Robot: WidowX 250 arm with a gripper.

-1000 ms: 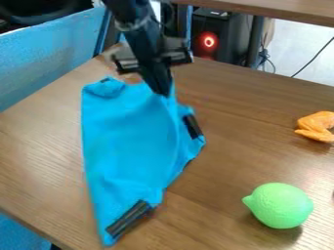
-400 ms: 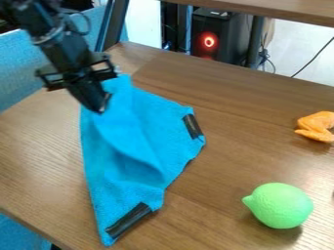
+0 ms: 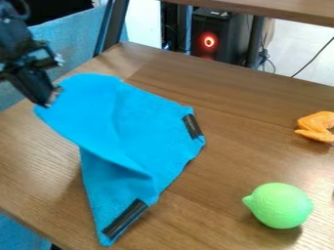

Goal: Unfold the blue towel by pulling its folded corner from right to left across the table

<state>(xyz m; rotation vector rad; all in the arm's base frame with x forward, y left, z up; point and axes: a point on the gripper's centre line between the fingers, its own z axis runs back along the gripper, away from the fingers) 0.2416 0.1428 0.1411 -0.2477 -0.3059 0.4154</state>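
robot hand (image 3: 51,99) pinches a raised corner of a blue cloth (image 3: 130,129); the opposite side lies on the tabletop (image 3: 228,102), unfolded.

It looks like an office or lab: a wood-grain table (image 3: 228,127), a blue partition (image 3: 72,41) upper left, and a computer (image 3: 219,36) with a red light at the top.
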